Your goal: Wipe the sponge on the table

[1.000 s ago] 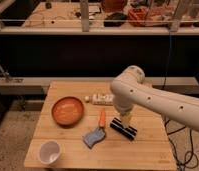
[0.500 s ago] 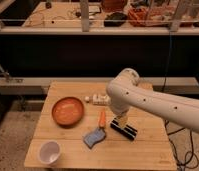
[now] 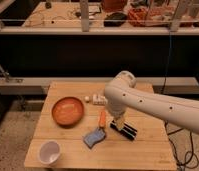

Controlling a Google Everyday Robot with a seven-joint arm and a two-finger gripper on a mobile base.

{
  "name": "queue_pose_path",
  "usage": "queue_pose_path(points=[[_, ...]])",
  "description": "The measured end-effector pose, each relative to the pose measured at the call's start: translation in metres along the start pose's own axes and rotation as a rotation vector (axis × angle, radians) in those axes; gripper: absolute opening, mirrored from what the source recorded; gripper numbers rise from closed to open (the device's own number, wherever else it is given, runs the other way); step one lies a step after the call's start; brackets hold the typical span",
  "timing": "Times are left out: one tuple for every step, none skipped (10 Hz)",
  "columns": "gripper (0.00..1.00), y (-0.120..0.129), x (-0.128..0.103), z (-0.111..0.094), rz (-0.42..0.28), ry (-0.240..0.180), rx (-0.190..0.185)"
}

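The sponge [image 3: 94, 137] is a small blue-grey pad lying flat on the light wooden table [image 3: 143, 145], near the front middle. My white arm reaches in from the right and bends down over the table. Its gripper [image 3: 118, 121] hangs high over the table, in line with a black ridged block [image 3: 125, 131], to the right of the sponge and a short way behind it, apart from it. A small orange carrot-shaped thing [image 3: 102, 118] lies between the gripper and the sponge.
An orange bowl [image 3: 68, 110] sits left of centre and a white cup [image 3: 49, 152] stands at the front left corner. Small pale items [image 3: 96, 98] lie to the right of the bowl. A cluttered bench [image 3: 118, 20] runs across the back.
The arm's elbow has swung a little to the left over the table. The sponge, carrot and block lie where they were.
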Motion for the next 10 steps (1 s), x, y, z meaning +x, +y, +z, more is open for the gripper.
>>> queue_pose_path(points=[[0.80,-0.002,-0.005,0.005,-0.024,-0.008,-0.003],[0.80,-0.002,-0.006,0.008,-0.038,-0.013,-0.005],[0.80,-0.002,-0.007,0.011,-0.053,-0.016,-0.007],[0.80,-0.003,-0.010,0.014,-0.072,-0.021,-0.009],[0.80,-0.005,-0.013,0.017,-0.093,-0.023,-0.010],[0.80,-0.006,-0.015,0.019,-0.112,-0.026,-0.013],[0.80,-0.008,-0.021,0.024,-0.134,-0.027,-0.020],[0.80,-0.010,-0.028,0.027,-0.157,-0.032,-0.024],[0.80,-0.008,-0.029,0.030,-0.174,-0.030,-0.033],[0.80,-0.008,-0.031,0.032,-0.188,-0.031,-0.039]])
